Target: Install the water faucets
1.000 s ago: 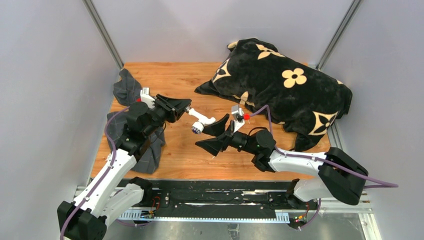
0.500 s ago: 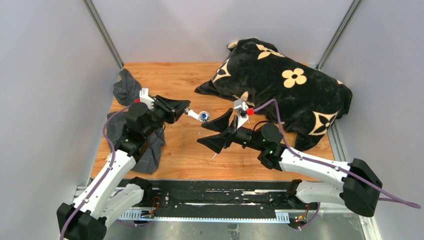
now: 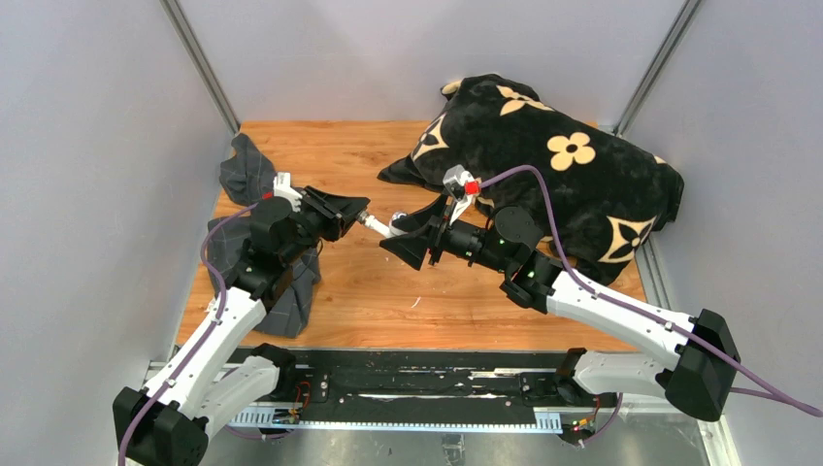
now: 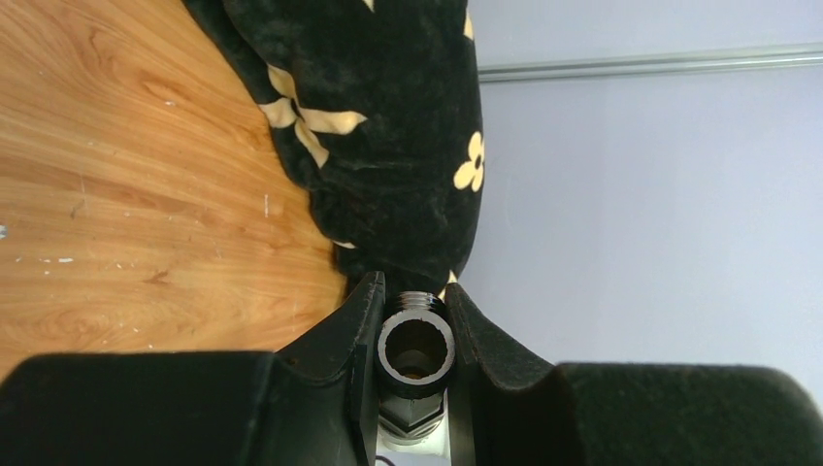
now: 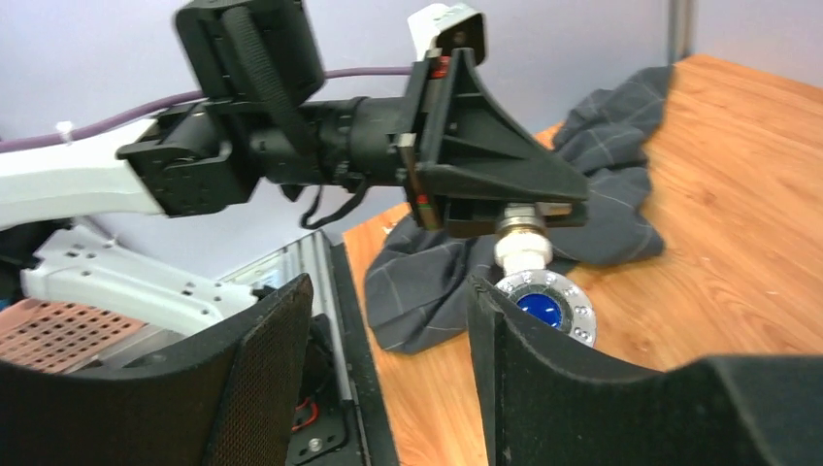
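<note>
Above the table [image 3: 340,155], between the arms, the left jaws clench the white tap body [image 3: 379,226]. The right jaws, spread and empty, have moved up beside its round metallic end [image 5: 543,306], likely preparing to grip it.

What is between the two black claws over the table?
Only the white tap: the left gripper is shut on it, its round metal end facing the open right gripper. The top and right wrist views show this.

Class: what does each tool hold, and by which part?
The left tool grips the white faucet by its threaded metal end. The right tool stands open, holding nothing.
</note>
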